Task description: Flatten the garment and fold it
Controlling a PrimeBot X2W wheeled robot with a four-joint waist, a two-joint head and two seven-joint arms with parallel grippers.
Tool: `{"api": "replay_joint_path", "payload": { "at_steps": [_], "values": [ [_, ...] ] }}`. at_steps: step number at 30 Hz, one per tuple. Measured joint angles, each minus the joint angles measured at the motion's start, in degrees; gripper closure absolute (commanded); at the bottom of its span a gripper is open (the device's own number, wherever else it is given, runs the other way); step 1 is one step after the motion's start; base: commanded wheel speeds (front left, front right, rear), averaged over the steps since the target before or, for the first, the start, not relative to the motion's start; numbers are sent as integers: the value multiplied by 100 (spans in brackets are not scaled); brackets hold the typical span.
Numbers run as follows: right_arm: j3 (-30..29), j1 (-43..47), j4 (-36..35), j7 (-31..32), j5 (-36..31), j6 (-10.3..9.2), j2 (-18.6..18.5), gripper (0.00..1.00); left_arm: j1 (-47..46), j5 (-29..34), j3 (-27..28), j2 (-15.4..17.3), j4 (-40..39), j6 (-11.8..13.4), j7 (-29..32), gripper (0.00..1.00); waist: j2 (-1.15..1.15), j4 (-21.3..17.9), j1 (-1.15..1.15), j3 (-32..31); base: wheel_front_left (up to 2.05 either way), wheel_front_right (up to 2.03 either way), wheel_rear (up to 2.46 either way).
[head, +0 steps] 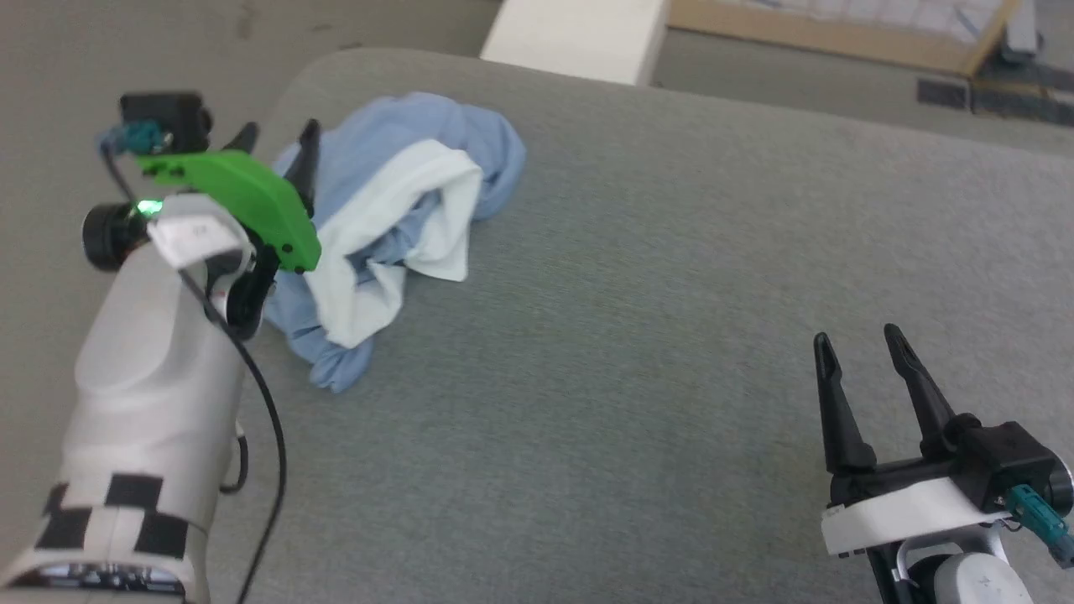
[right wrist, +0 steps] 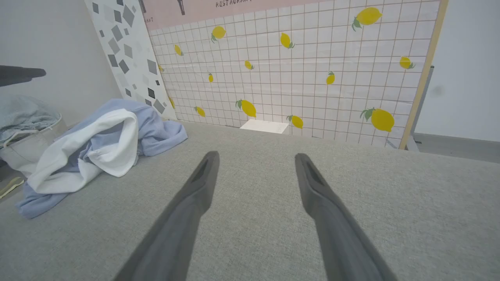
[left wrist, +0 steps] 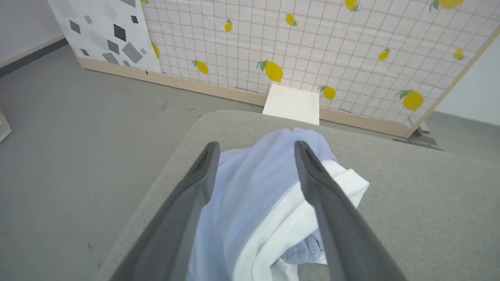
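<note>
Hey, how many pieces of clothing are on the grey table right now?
1: a crumpled light blue shirt near the far left corner of the table, by the open left gripper. Anything smaller could be hidden inside the heap.

Head downward, wrists low; share garment [head: 394,210], maybe screen [left wrist: 312,47].

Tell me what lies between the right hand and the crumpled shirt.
Nothing but bare grey fabric surface lies between the right hand and the shirt. The head view and the right wrist view both show that stretch.
</note>
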Motion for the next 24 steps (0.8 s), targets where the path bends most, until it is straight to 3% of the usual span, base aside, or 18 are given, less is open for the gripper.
{"api": "replay_joint_path", "payload": {
  "at_steps": [4,9,15,22,23,24],
  "values": [
    [-30,-7,-75,1,0,0,0,0,-462,-333,-389,120,603,-19,1462,0,0,-285,0,244,0,0,0],
    [-2,-51,-143,-5,5,0,0,0,-776,-388,-668,334,1122,-25,2617,0,0,-573,0,539,0,0,0],
    [13,-61,-203,-37,12,0,0,0,-909,-346,-816,416,1525,63,3193,0,0,-803,0,905,0,0,0],
    [-5,-70,-232,-57,12,0,0,0,-989,-443,-790,426,1680,64,3360,0,0,-904,0,1230,0,0,0],
    [-5,-75,-232,-57,12,0,0,0,-996,-459,-777,426,1679,62,3327,62,0,-897,0,1254,0,0,0],
    [-10,-82,-229,-57,12,0,0,0,-998,-488,-751,424,1678,60,3263,100,0,-883,0,1265,0,0,0]
  ]
}}
